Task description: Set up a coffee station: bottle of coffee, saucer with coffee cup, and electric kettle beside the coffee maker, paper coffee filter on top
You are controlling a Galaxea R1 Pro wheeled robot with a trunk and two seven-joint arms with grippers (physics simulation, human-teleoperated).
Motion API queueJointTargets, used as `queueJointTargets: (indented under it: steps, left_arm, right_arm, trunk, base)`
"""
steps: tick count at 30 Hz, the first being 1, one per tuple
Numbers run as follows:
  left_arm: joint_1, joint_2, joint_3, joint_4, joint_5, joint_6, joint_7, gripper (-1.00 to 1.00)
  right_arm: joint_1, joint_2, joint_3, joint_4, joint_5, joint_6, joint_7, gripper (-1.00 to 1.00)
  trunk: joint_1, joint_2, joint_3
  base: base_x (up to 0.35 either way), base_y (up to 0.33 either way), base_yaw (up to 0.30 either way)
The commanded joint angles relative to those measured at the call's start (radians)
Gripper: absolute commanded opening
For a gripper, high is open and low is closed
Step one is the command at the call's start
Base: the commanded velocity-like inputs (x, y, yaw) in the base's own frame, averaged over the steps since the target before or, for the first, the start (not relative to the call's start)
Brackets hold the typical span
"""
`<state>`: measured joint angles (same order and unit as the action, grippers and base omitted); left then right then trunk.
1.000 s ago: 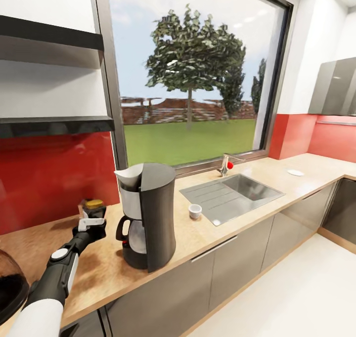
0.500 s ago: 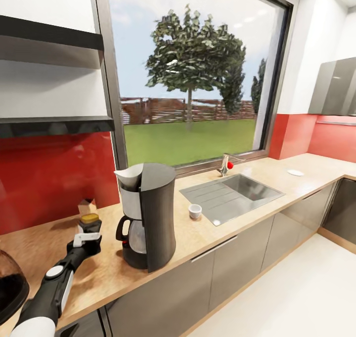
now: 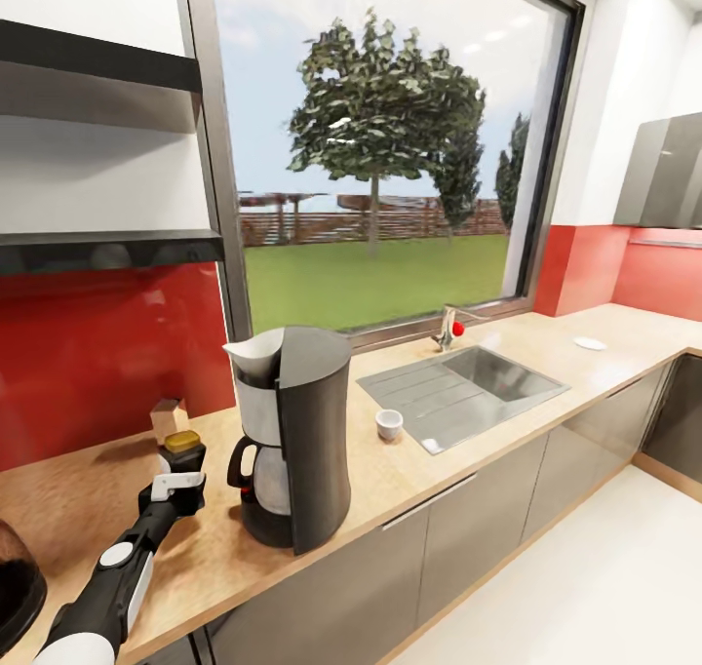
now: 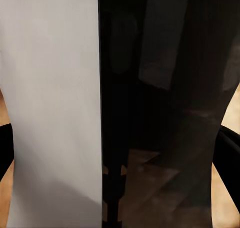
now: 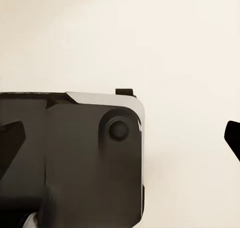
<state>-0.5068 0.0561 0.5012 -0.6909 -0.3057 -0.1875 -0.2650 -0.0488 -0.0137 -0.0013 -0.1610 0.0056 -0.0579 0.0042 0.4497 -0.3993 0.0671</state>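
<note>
1. The left pincer (image 3: 175,482) is closed around the bottle of coffee (image 3: 182,448), which stands upright with its gold lid above the fingers.
2. Over the last second the bottle has come down and nearer to the coffee maker (image 3: 295,438). It is now low over the tabletop (image 3: 409,465), just left of the machine. Whether its base touches the wood is hard to tell.
3. That likely means the bottle step is close to done, with only the release left.
4. The left wrist view shows a pale label panel beside dark glass, with no readable writing.
5. A paper coffee filter (image 3: 253,346) sits on the coffee maker. The coffee cup (image 3: 389,424) stands right of it, near the sink (image 3: 468,380), and the saucer (image 3: 589,343) lies far beyond.
6. The right wrist view shows that pincer wide open.
</note>
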Motion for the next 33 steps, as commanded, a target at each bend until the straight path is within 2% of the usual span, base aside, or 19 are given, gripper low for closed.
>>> queueJointTargets:
  steps: [1,11,18,24,33]
  left_arm:
    - [-0.001,-0.001,0.007,0.001,-0.01,-0.006,-0.007,-1.0]
    - [-0.001,-0.001,0.007,0.001,-0.01,-0.006,-0.007,-1.0]
    - [-0.001,-0.001,0.007,0.001,-0.01,-0.006,-0.007,-1.0]
    - [-0.001,-0.001,0.007,0.001,-0.01,-0.006,-0.007,-1.0]
    - [-0.001,-0.001,0.007,0.001,-0.01,-0.006,-0.007,-1.0]
  right_arm:
    - [0.0,0.0,0.0,0.001,0.001,-0.003,0.0,1.0]
    - [-0.001,0.0,0.0,0.001,0.001,-0.004,0.0,1.0]
    - [-0.001,0.0,0.0,0.001,0.001,-0.004,0.0,1.0]
    - [0.0,0.0,0.0,0.001,0.001,-0.005,0.0,1.0]
    - [0.0,0.0,0.0,0.001,0.001,-0.005,0.0,1.0]
  trunk:
    - [0.0,-0.001,0.0]
    - [0.0,-0.001,0.0]
    - [0.0,-0.001,0.0]
    - [0.0,-0.001,0.0]
    - [0.0,-0.001,0.0]
  base:
    - [0.012,0.001,0.0]
    - [0.233,0.0,0.0]
    - [0.066,0.0,0.0]
    - [0.24,0.0,0.0]
    - [0.026,0.0,0.0]
